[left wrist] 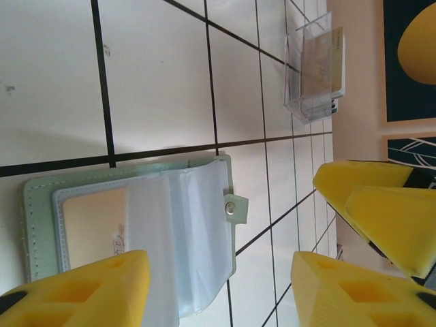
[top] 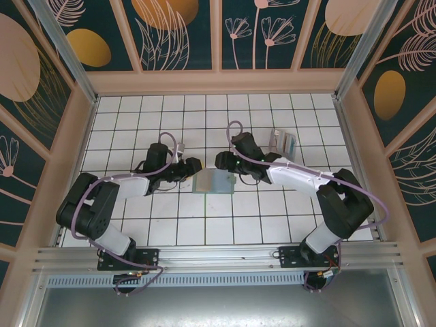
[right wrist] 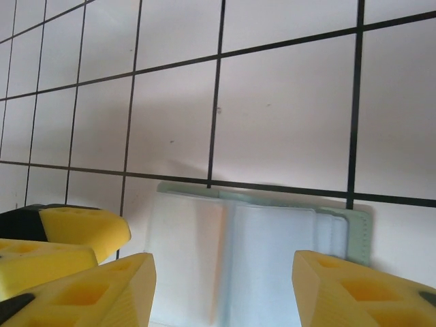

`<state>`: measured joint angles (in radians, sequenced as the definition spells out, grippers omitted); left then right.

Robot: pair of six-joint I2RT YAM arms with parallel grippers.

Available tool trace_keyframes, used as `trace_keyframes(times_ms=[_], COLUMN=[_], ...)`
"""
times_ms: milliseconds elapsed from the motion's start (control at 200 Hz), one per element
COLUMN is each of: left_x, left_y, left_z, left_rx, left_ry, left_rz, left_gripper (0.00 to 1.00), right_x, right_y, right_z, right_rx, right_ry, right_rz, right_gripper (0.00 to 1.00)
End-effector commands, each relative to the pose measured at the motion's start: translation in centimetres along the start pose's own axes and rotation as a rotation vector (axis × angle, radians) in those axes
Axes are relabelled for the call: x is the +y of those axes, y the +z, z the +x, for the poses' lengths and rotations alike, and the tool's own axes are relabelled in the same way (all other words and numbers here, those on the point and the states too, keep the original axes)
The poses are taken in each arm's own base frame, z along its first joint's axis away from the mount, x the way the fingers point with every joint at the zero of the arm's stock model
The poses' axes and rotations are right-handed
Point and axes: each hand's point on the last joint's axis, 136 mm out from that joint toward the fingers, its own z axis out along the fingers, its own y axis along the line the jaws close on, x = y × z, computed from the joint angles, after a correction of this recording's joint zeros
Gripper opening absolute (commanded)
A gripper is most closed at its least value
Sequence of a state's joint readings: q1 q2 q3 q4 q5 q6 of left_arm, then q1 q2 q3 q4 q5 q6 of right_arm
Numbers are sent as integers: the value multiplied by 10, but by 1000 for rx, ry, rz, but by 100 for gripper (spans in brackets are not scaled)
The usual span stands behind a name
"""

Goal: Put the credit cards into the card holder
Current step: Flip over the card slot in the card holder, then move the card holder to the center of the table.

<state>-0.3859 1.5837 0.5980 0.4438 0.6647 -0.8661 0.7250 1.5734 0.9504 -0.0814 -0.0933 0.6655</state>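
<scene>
The sage-green card holder (top: 213, 182) lies open on the tiles between both arms, its clear plastic sleeves (left wrist: 191, 231) fanned out. A tan-orange credit card (left wrist: 92, 228) sits inside one sleeve. The snap tab (left wrist: 236, 206) sticks out at the holder's edge. My left gripper (top: 197, 165) is open, its yellow fingers (left wrist: 82, 293) straddling the sleeves' edge without touching them. My right gripper (top: 221, 161) is also open, hovering just above the holder (right wrist: 259, 252) with nothing between its fingers (right wrist: 361, 293). The two grippers are close together over the holder's far edge.
A small clear plastic stand (top: 283, 142) with flat card-like contents (left wrist: 320, 61) stands behind the right arm. The right gripper's yellow fingers (left wrist: 381, 204) crowd the left wrist view. Dark teal patterned walls (top: 218, 82) enclose the white tiled floor.
</scene>
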Motion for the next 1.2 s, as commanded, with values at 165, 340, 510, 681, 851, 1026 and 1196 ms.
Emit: trace_keyframes(times_ms=[165,340,510,681,851,1026,1196], left_x=[15,17,10,9,1,-9,-9], left_y=[7,13,20,26,30,36,42], left_z=[-11,-8,-7,-6,-5,1,7], left_rx=[-11,3,17,38,60,86,110], left_ry=[24,26,32,28,30,29,16], left_rz=[-129,-145,-121,-111,-65,-12,0], left_gripper=[62,65,65,63,62,61,59], right_x=[6,5,5,3,1,1,3], right_y=[-6,-4,-4,-4,-4,-4,-4], right_z=[-1,-1,-3,-1,-1,-2,-4], right_rx=[-5,2,3,8,9,8,9], right_ry=[16,18,22,30,36,39,43], right_rz=[-63,-70,-76,-77,-78,-84,-95], right_gripper=[57,57,57,57,57,57,57])
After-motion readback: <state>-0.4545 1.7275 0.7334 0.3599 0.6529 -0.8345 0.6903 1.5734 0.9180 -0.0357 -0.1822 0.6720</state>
